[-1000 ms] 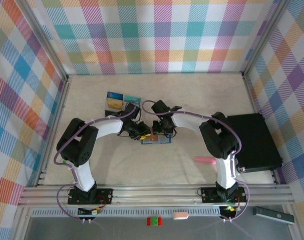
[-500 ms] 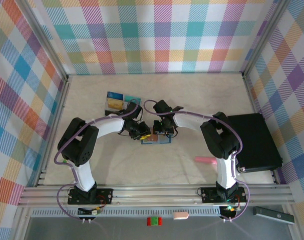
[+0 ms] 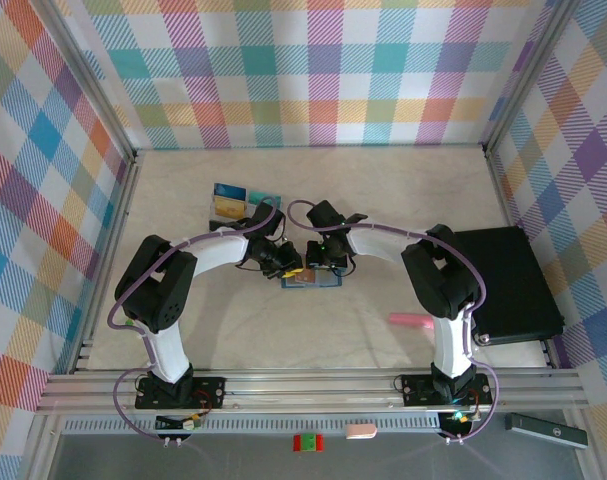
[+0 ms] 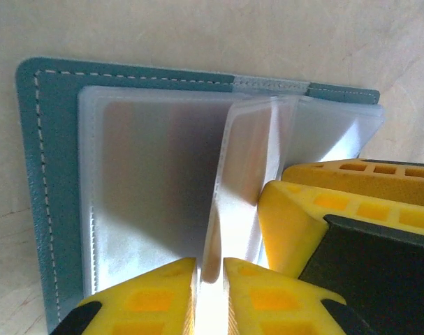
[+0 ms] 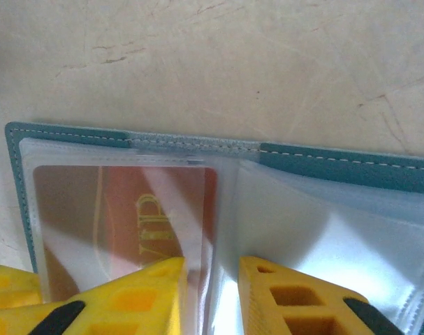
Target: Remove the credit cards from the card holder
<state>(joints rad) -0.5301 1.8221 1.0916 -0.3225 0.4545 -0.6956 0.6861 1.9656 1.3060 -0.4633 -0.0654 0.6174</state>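
1. The teal card holder (image 3: 313,282) lies open and flat about mid-bench, a little toward the near edge. Its long axis runs left to right, parallel to that edge.
2. Both arms bend in over it, the left claw (image 4: 210,269) at its left half and the right claw (image 5: 212,269) at its right half.
3. The left claw's yellow fingers are almost together, pinching one clear sleeve (image 4: 243,167) that stands up from the open holder.
4. The right claw's fingers stand a little apart, tips down on the sleeves on either side of the fold. I can't make out anything gripped between them.
5. A red VIP card (image 5: 121,209) sits inside a sleeve next to the right claw's finger. Its gold lettering is turned sideways to the stitched edge.
6. Credit cards (image 3: 238,200) stand in rows in a clear rack toward the bench's far-left part, well apart from the holder, with their long sides roughly parallel to the far edge.
7. A black box (image 3: 508,285) rests at the right edge.
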